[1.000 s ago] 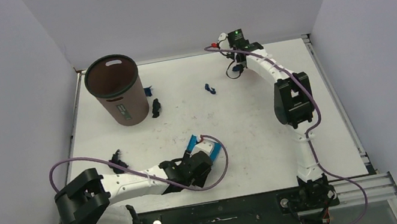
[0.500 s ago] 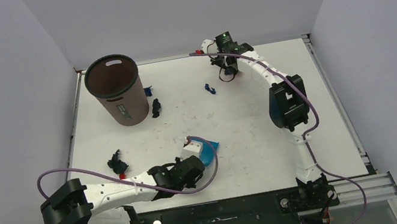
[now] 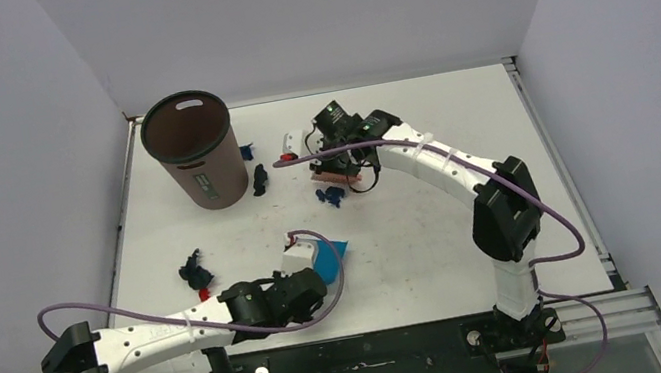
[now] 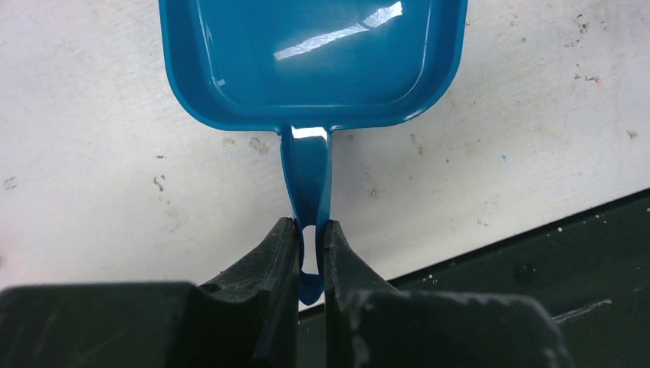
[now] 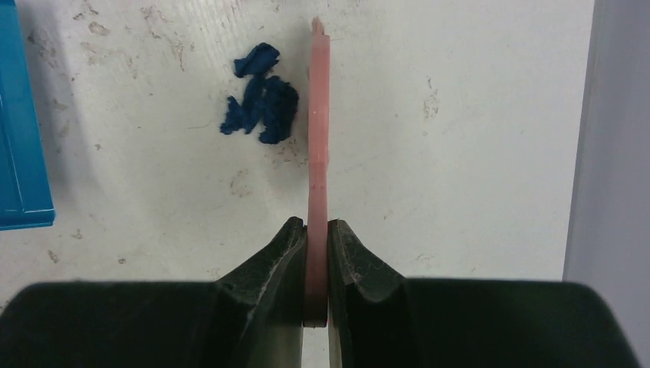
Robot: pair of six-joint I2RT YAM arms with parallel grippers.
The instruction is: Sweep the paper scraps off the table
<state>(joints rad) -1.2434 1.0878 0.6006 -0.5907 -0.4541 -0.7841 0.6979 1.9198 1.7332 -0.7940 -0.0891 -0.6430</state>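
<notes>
My left gripper (image 4: 310, 230) is shut on the handle of a bright blue plastic dustpan (image 4: 314, 57), which is held just above the white table (image 3: 435, 230) near the front (image 3: 331, 259). My right gripper (image 5: 316, 227) is shut on a thin pink brush (image 5: 318, 130), seen edge-on, held over the table middle (image 3: 328, 173). A dark navy paper scrap (image 5: 260, 103) lies just left of the brush, also in the top view (image 3: 331, 196). More scraps lie by the bin (image 3: 258, 179) and at the left (image 3: 194, 271).
A tall brown cylindrical bin (image 3: 195, 151) stands open at the back left. Purple cables trail from both arms. A metal rail (image 3: 383, 345) runs along the near edge; grey walls enclose the table.
My right arm swung from the back of the table leftward and toward the middle, carrying the brush and pushing the scrap with it. My left arm drew the dustpan slightly left and nearer.
</notes>
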